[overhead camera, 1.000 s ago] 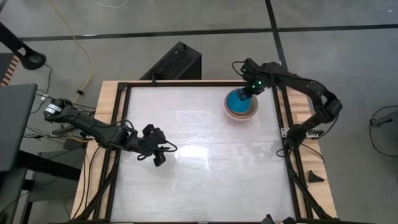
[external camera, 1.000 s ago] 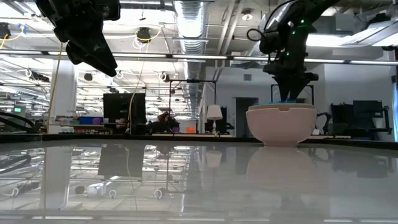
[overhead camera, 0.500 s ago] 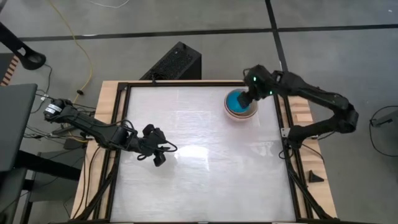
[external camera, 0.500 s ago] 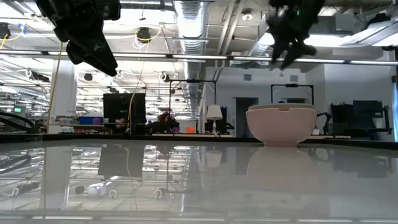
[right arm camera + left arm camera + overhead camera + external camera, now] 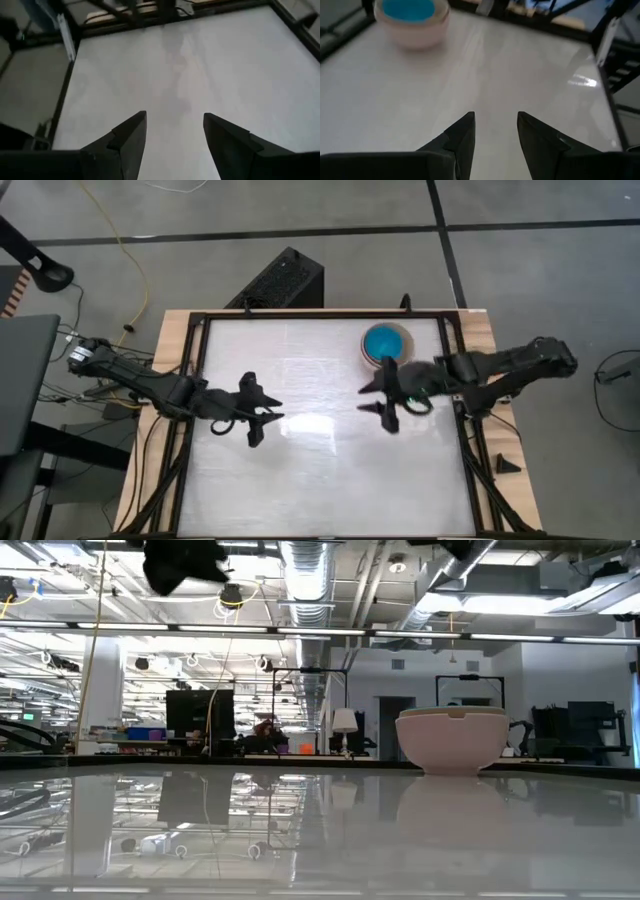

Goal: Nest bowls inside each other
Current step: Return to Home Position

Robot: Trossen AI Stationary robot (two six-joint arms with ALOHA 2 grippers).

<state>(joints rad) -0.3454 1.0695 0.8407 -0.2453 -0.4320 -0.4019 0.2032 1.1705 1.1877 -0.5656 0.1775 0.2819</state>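
Standing at the near edge, you meet the white table (image 5: 330,490) first. It is a glossy sheet running away from you, boxed in by a black frame (image 5: 330,314), with wooden boards (image 5: 172,332) outside the side rails. The near half is bare surface mirroring the ceiling lights.

Midway across, both arms reach in from the sides and hang above the tabletop, so high that from table level they show only at the very top. The left gripper (image 5: 264,420) is over the left-centre, its fingers (image 5: 462,137) spread apart and gripping nothing. The right gripper (image 5: 374,406) is over the right-centre, its fingers (image 5: 131,137) likewise spread, with bare tabletop showing between them. The two grippers are well apart, with open white surface between them.

Farther on, the stack of bowls (image 5: 387,347) sits on the table near the far rail, toward the far right corner, touching neither the far rail nor the right one. The right gripper is near it on the near side, not touching. The outermost is the salmon-pink bowl (image 5: 415,37); a cream rim (image 5: 442,15) shows just inside it, and the blue bowl (image 5: 410,9) lies innermost. How many bowls sit between I cannot tell.

Beyond the far edge a black box (image 5: 285,280) stands on the grey floor, and the hall opens out under ceiling ducts (image 5: 310,570).
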